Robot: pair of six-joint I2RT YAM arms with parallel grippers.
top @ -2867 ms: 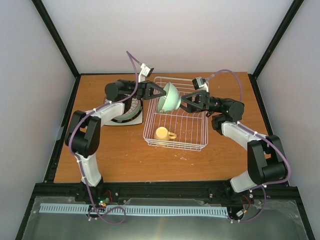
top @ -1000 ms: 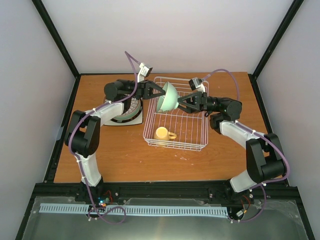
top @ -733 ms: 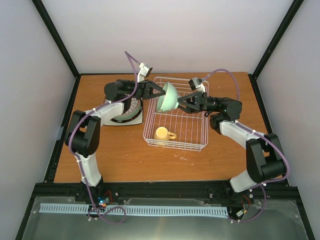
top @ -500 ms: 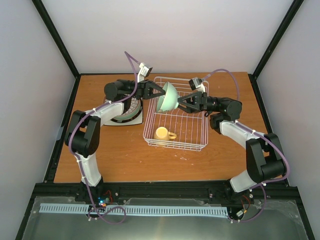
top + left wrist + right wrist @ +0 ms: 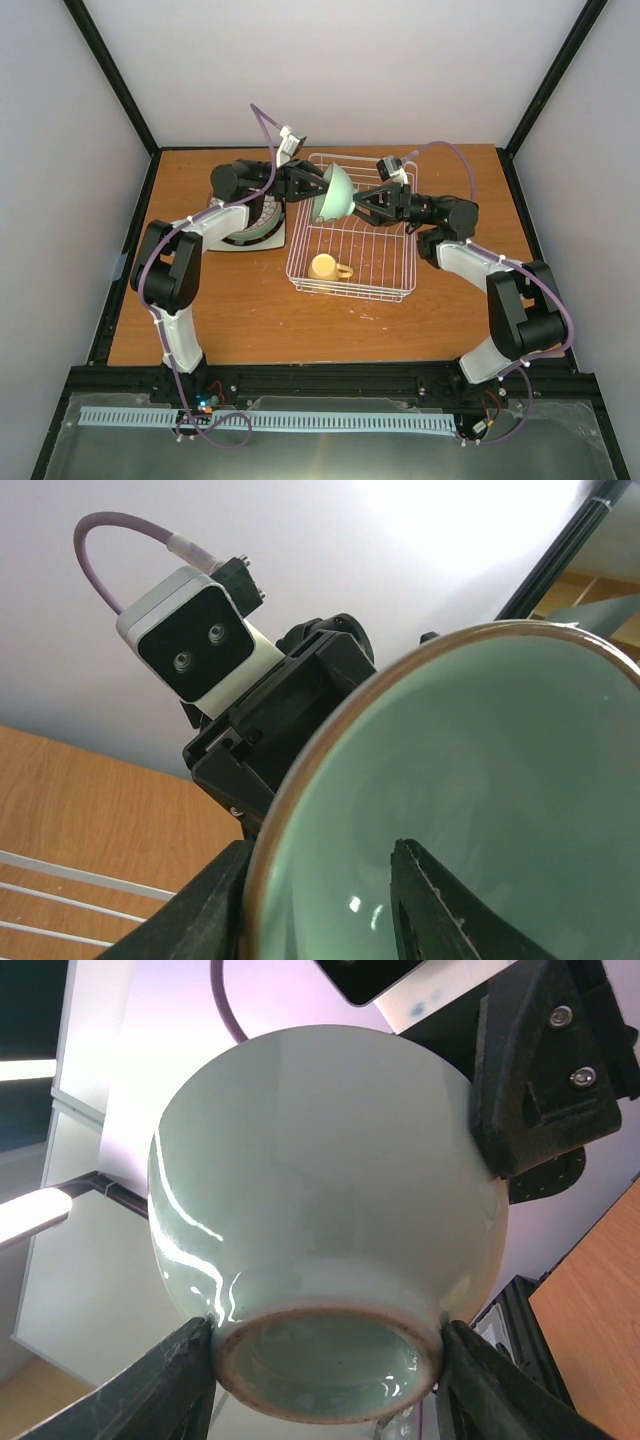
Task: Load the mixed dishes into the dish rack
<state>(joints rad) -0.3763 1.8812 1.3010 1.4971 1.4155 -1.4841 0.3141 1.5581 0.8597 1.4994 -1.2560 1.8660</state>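
Above the brown wooden desk point(image 5: 200, 310), over the far end of the white wire rectangular dish rack point(image 5: 350, 293), a glossy mint-green ceramic bowl point(image 5: 335, 193) hangs tipped on its side between two arms, clear of the small yellow mug point(image 5: 323, 266) sitting at the rack's near end. The left end effector point(image 5: 318, 184) has opened around the bowl's thin rim, one finger inside and one outside, while the right end effector point(image 5: 358, 203) is closed about the brown-edged foot ring. Stiff, slick-glazed and probably breakable, the bowl looks safest held at that foot or across the rim.
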